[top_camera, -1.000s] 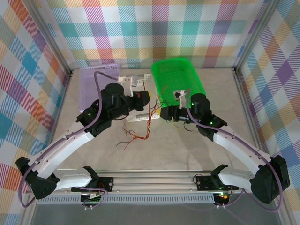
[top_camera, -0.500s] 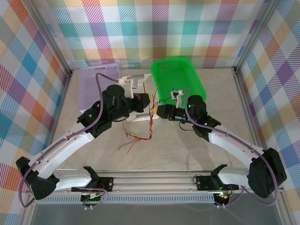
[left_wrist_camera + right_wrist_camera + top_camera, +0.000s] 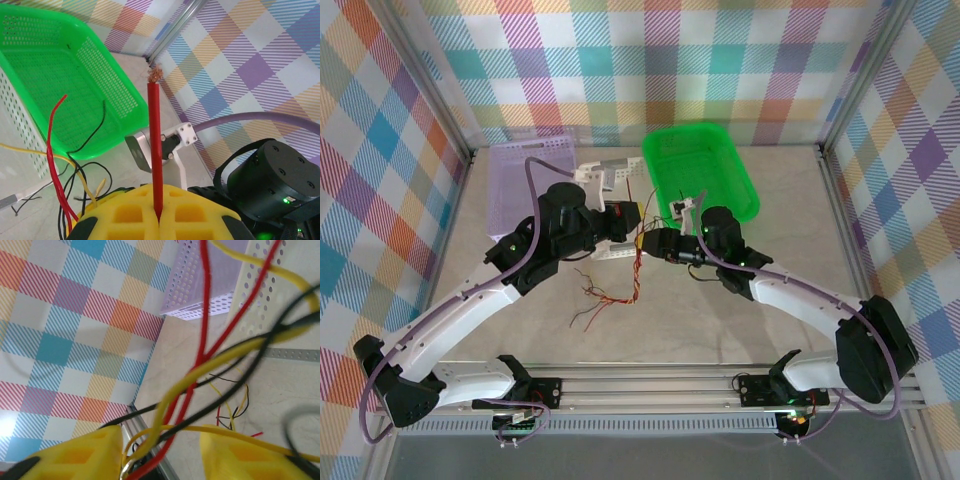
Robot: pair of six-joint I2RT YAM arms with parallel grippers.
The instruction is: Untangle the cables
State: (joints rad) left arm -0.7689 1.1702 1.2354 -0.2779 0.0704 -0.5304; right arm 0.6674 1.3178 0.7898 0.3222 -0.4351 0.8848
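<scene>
The left gripper (image 3: 159, 219) was squeezed shut on one red cable (image 3: 155, 150). The right gripper (image 3: 160, 450) was open, the tangled cables (image 3: 638, 265) running between its fingers, hanging at 6 o'clock of both grippers.

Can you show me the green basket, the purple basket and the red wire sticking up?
green basket (image 3: 705, 160), top view, on its mesh floor.
purple basket (image 3: 515, 180), top view, on its floor.
red wire (image 3: 154, 145), left wrist view, halfway along the upright piece.

Red, yellow, black cables (image 3: 638, 264) — green basket (image 3: 712, 165)
</scene>
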